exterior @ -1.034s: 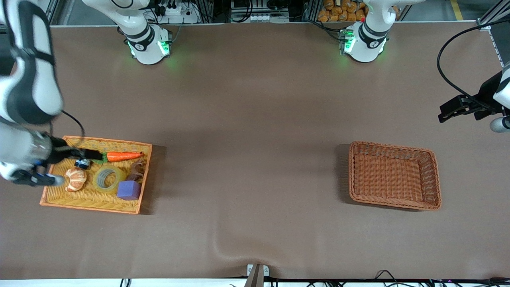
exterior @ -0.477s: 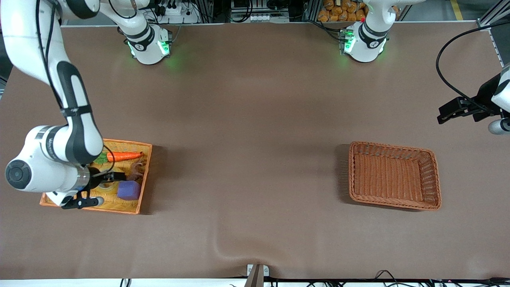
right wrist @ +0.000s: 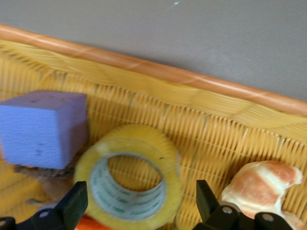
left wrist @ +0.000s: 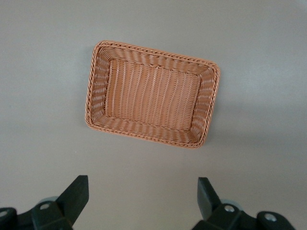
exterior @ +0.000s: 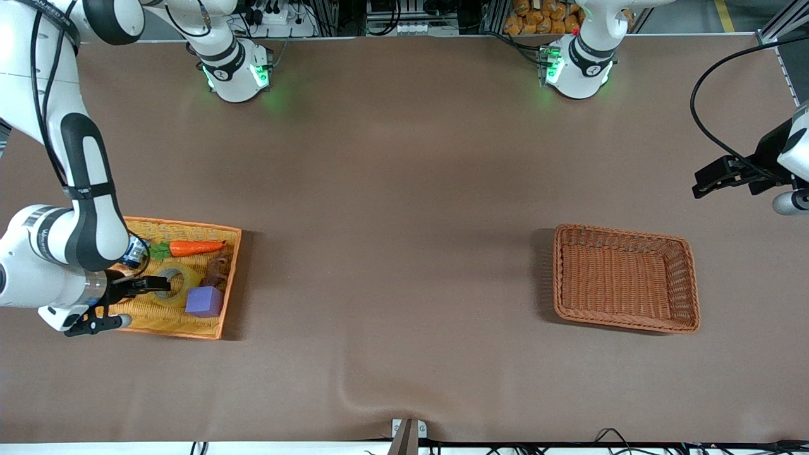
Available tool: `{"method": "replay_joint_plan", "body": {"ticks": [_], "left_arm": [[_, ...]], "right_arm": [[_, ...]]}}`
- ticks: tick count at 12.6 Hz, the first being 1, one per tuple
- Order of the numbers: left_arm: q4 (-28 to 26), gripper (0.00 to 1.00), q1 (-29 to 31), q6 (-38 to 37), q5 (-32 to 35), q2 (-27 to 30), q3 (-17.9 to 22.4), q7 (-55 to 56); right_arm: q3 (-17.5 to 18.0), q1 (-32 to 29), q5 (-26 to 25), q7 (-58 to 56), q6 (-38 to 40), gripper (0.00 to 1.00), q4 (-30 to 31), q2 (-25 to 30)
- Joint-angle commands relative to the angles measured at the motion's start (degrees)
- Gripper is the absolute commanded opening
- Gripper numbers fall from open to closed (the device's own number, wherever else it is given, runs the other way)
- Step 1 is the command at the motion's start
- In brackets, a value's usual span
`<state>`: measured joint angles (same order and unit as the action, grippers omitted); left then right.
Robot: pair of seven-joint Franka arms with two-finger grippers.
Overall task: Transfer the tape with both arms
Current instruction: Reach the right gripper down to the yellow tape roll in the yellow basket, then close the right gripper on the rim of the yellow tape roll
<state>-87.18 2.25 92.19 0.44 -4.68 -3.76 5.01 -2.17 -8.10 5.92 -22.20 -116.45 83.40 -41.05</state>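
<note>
Right wrist view has the ring-shaped roll of yellowish translucent tape (right wrist: 130, 178) lying flat in the yellow woven tray (right wrist: 201, 112), its hole facing up, directly under the right end effector (right wrist: 139, 206), whose fingers are spread either side of it. Beside the tape in that tray sits the purple foam cube (right wrist: 43, 127). The left end effector (left wrist: 143, 196), also spread open, waits over the surface by the brown wicker basket (left wrist: 96, 86), well apart from the tray
</note>
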Motion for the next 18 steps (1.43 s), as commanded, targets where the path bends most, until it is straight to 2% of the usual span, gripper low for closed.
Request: {"method": "replay_joint_plan", "body": {"ticks": [1, 4, 5, 6, 12, 15, 18], "left_arm": [[-0.8, 1.0, -0.1, 0.7, -0.8, 0.2, -0.6, 0.1], [-0.8, 1.0, -0.8, 1.0, -0.6, -0.1, -1.5, 0.8], [-0.9, 1.0, -0.5, 1.2, -0.7, -0.1, -1.6, 0.7], [-0.4, 1.0, -0.4, 1.2, -1.0, 0.0, -1.6, 0.7], [-0.8, 1.0, -1.0, 2.2, -2.2, -0.1, -1.7, 0.7], [-0.7, 1.0, -1.5, 2.5, -2.2, -0.7, -1.8, 0.7], [-0.5, 1.0, -1.6, -0.9, -2.1, 0.4, -2.3, 0.6]], "right_arm": [[0.7, -2.7, -0.6, -1.6, -1.1, 1.0, -1.6, -3.7], [0.7, -3.0, -0.3, -1.1, -0.9, 0.98, -1.1, -4.7], [0.7, -3.1, -0.1, -1.0, -0.4, 0.45, -0.6, -4.7], [0.7, -3.2, 0.1, -0.9, 0.7, 0.0, -0.5, -4.7], [0.9, -3.2, 0.6, 2.5, 2.2, 0.0, -1.4, -4.1], [1.1, -3.1, 0.5, 0.7, 2.3, 0.0, -4.0, -3.4], [1.6, -1.8, 0.5, -2.1, 3.8, 0.0, -8.8, -2.7]]}}
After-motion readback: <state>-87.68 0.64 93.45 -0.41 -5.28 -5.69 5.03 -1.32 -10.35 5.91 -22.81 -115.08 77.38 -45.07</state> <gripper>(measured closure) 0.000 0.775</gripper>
